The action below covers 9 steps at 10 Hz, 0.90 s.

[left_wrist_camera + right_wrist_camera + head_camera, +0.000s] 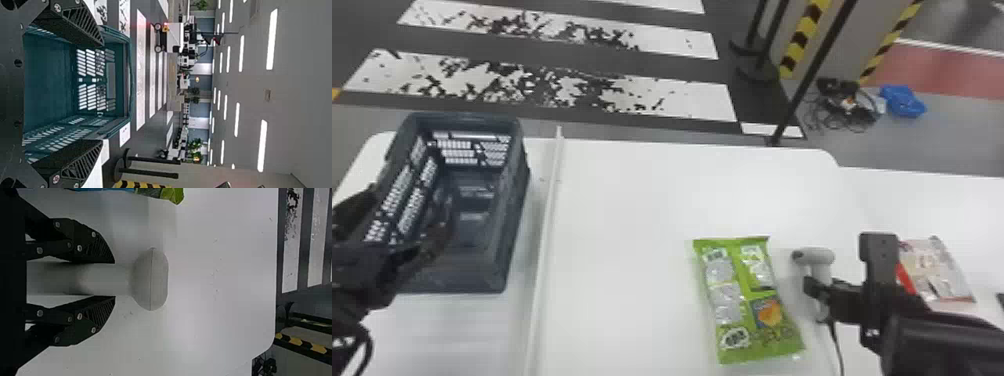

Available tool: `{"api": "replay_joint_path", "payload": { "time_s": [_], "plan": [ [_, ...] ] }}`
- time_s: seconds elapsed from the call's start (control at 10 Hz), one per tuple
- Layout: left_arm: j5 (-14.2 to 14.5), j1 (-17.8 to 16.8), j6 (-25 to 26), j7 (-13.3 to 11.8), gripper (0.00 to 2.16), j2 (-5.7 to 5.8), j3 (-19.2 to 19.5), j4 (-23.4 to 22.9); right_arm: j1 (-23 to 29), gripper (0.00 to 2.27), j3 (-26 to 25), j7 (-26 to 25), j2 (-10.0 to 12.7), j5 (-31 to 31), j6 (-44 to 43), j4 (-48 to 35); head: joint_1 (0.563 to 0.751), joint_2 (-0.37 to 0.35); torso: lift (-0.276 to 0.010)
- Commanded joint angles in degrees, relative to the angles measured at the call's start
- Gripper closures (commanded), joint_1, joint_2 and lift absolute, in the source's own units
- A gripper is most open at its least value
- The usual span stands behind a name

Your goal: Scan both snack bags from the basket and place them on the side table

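My left gripper (399,227) is at the near part of the dark basket (513,215). In the left wrist view my left gripper (102,92) stands open, with the basket (49,78) behind and between its fingers. My right gripper (816,291) holds the grey scanner (814,255) upright over the white table. The right wrist view has my right gripper (114,279) shut on the handle of the scanner (152,280). Just left of the scanner, the green snack bag (747,300) lies flat on the table. A red and white snack bag (934,272) lies right of my right gripper.
A raised white strip (544,235) runs between the basket and the green bag. The scanner's cable (837,345) trails toward the near edge. Another white table surface (932,200) adjoins at the right. Black posts (812,75) stand beyond the far edge.
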Motion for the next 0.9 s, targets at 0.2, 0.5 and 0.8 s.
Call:
{"api": "replay_joint_path", "payload": {
  "time_s": [0.2,0.5,0.8],
  "plan": [
    [0.0,0.05,0.14,0.0,0.12,-0.18,0.26,0.05,1.37,2.26,0.01,-0.97,0.52,-0.82,-0.09,-3.79,0.695,-0.195,-0.075],
    [0.0,0.32,0.14,0.08,0.12,-0.27,0.44,-0.3,9.19,2.26,3.61,-3.08,2.63,0.15,0.26,-17.32,0.695,-0.179,-0.075],
    [-0.09,0.32,0.49,0.26,0.12,-0.27,0.26,-0.39,15.35,2.26,13.89,-4.31,3.15,7.8,2.72,-27.52,0.695,-0.111,-0.075]
  ]
}}
